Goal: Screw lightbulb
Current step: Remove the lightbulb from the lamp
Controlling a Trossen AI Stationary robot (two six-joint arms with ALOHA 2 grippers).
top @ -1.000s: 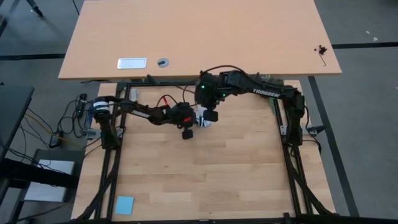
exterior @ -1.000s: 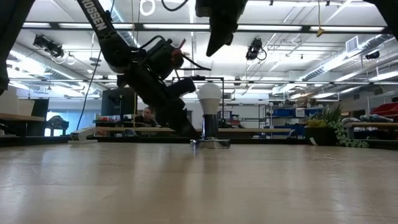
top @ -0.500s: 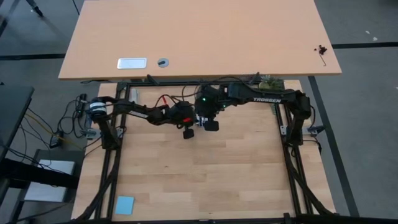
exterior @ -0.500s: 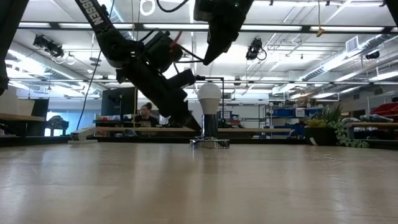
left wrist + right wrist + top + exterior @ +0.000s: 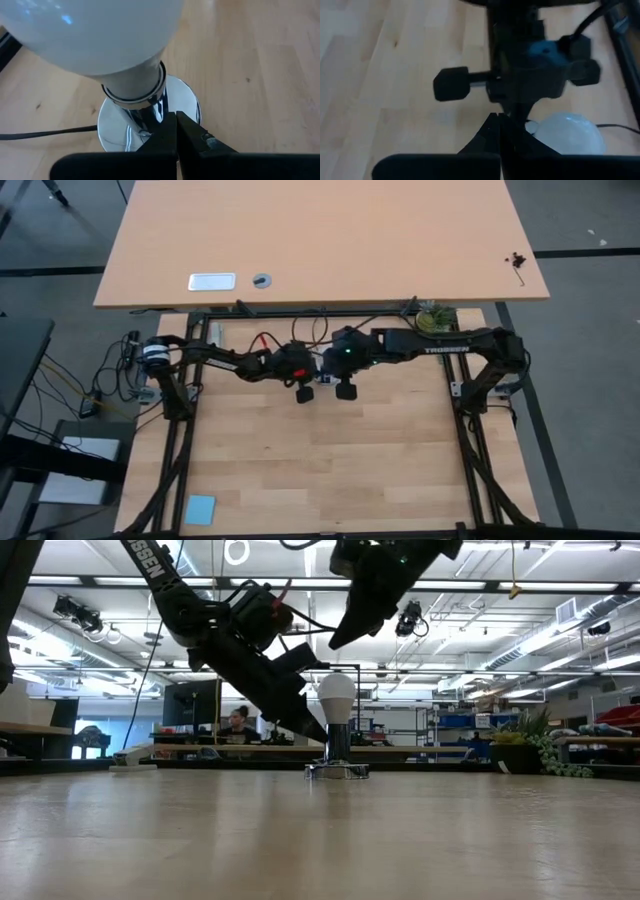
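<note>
- Two arms are seen meeting near the far middle of the tabletop (image 5: 330, 450), where the lightbulb (image 5: 336, 700) stands upright in the socket disc (image 5: 337, 771).
- In the low view the lightbulb is shown complete and free: neither arm touches its glass, and its grey base is already sitting inside the socket post. The screwing is therefore judged to be finished or almost finished.
- The left end effector (image 5: 176, 131) is clenched, with its two fingers pressed together and nothing between them. Its tip is held low, just beside the socket post, probably to steady the disc or because the disc is being let go.
- The right end effector (image 5: 500, 131) is also clenched on nothing. It is held above the lightbulb and to one side, so it is judged to be away from the work.
- In the high view the lightbulb is hidden under the two wrists; only the low view and the wrist views give its place.
- The black cord (image 5: 45, 134) leaving the disc is shown clearly by the left wrist view only.
- The right wrist view shows the left arm's wrist above the white lightbulb.
- A person is seen sitting far behind, in the low view only.
</note>
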